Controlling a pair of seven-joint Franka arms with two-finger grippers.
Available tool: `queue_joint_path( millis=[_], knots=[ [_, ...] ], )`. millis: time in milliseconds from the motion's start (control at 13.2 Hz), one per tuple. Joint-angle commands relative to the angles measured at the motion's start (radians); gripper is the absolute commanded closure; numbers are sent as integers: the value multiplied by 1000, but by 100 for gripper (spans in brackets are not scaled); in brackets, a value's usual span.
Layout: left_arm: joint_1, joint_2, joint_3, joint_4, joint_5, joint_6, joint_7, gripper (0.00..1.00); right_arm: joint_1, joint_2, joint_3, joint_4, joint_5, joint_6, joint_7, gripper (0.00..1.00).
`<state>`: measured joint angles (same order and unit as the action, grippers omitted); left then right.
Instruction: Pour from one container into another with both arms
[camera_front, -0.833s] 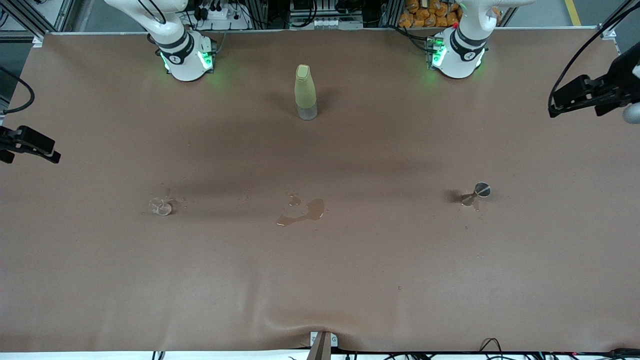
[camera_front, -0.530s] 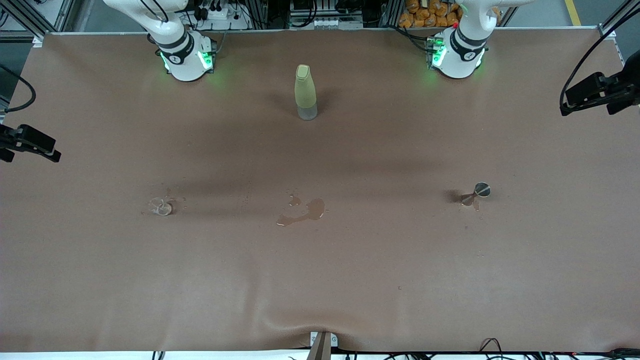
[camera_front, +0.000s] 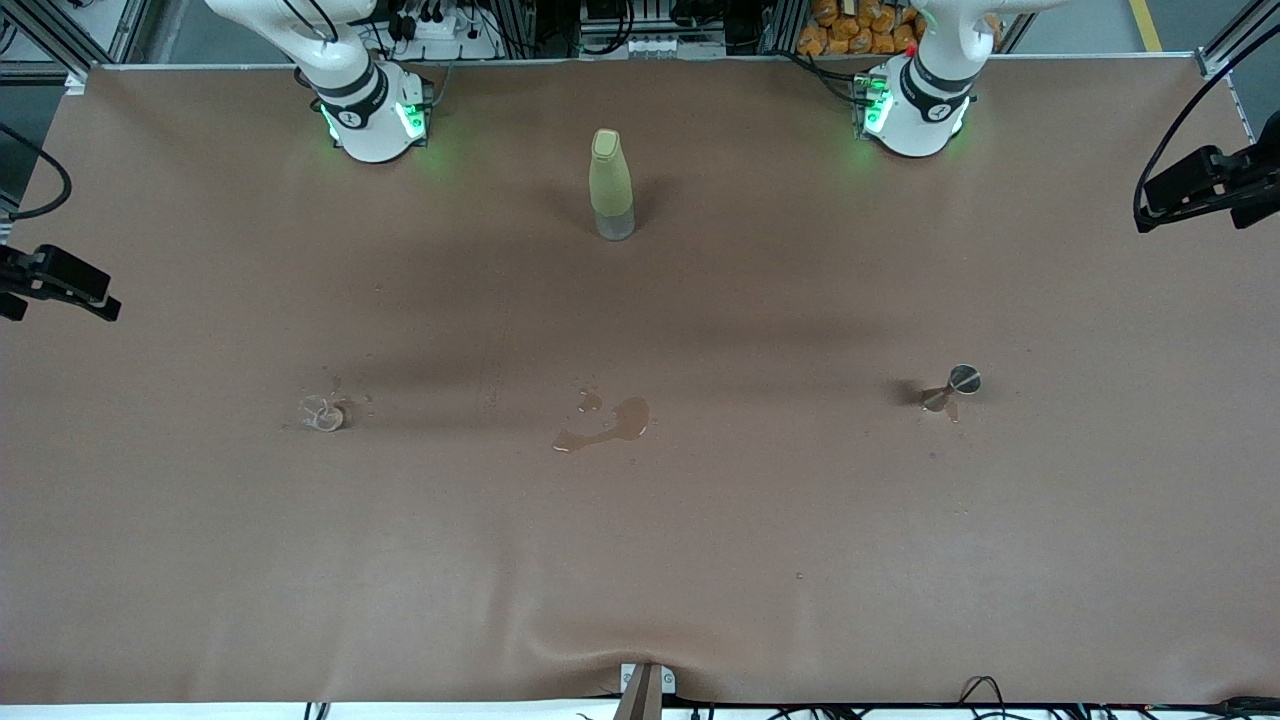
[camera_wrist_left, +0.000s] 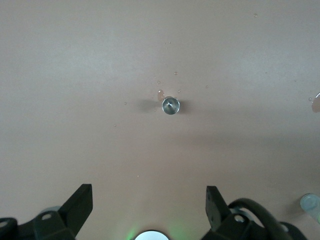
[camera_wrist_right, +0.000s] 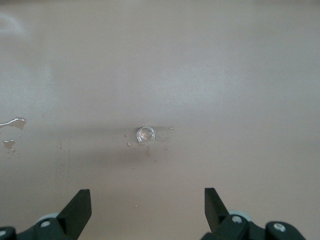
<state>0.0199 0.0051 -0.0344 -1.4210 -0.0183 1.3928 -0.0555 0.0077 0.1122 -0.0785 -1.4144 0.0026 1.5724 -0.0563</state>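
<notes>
Brown spill on table

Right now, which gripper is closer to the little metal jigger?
Left. The left gripper hangs open at the table edge on the metal jigger's end; the right gripper, also open, hangs at the other end.

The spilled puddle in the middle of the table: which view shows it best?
The front view: the whole puddle lies in plain sight between the clear glass and the metal jigger. The right wrist view catches only part of it at the picture's edge; the left wrist view shows a sliver.
</notes>
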Motion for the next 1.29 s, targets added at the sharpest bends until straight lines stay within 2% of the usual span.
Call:
queue_joint_path(
  millis=[0,303,833,1211],
  knots=[
    [-1,-13,-9,-6,23,-3,42,0,25,-32,-26,-38,-6,12,-10,0],
    [-3,-14,-22,-7,11,-3,102,0,21,-26,-24,-34,-4,6,-10,0],
    [-12,-2,-38,-4,12,-2,-29,0,18,-32,-26,-38,-1,8,-10,0],
    [-5,3,-58,-2,11,0,-8,0,18,-57,-26,-70,-1,14,-11,0]
  ],
)
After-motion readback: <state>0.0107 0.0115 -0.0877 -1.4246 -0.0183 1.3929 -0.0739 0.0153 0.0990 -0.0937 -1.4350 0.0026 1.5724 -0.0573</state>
